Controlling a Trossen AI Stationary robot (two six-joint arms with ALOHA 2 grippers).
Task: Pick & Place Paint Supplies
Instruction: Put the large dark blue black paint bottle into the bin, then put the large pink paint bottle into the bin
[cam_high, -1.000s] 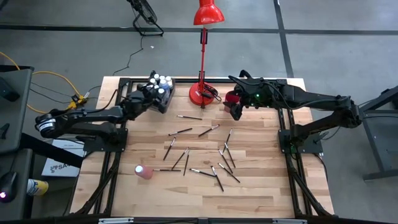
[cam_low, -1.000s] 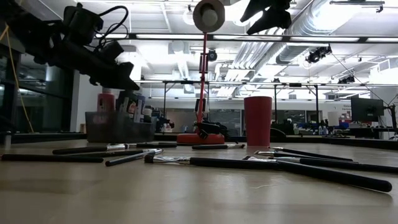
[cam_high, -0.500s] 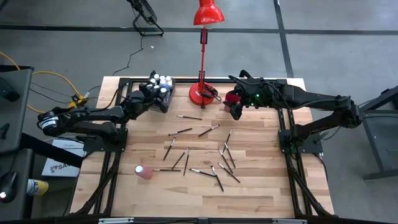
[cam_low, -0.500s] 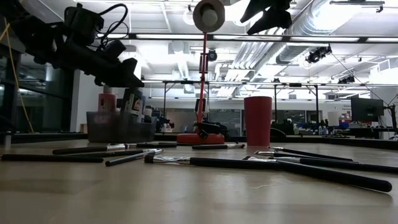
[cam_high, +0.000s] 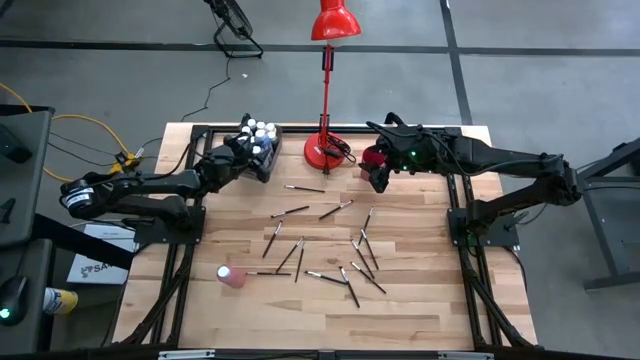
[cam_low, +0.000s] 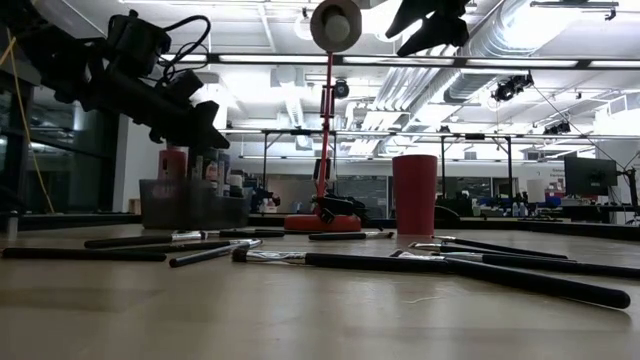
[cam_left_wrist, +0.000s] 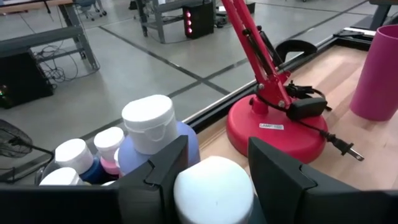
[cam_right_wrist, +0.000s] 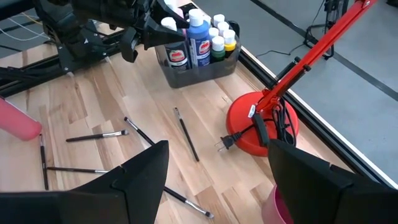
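A translucent grey bin (cam_high: 270, 160) at the table's far left holds several white-capped paint bottles (cam_right_wrist: 199, 37). My left gripper (cam_high: 250, 155) hovers at the bin's near side, opening around one more white-capped bottle (cam_left_wrist: 211, 190). Thin dark paintbrushes (cam_high: 340, 250) lie flat and scattered over the table's middle. A pink bottle (cam_high: 231, 277) stands upright near the left front. My right gripper (cam_high: 380, 178) hangs open and empty beside the dark red cup (cam_high: 372, 157), which stands upright. My left gripper is letting go of the bottle between its two fingers (cam_left_wrist: 155, 180). The white cap (cam_left_wrist: 211, 186) shows between them. The bottle stands in the bin (cam_right_wrist: 168, 25), among the other bottles; the body below the cap is hidden by the fingers.
A red desk lamp stands on its round base (cam_high: 325, 150) between bin and cup, its cord and plug (cam_right_wrist: 227, 143) lying on the wood. The black frame rails (cam_high: 455, 210) border the table's left and right sides. Bare wood lies along the near edge.
My left gripper, now letting go of the bottle, has edged slightly toward the bin. The right arm has kept still, and the brushes and the pink bottle are where they were.
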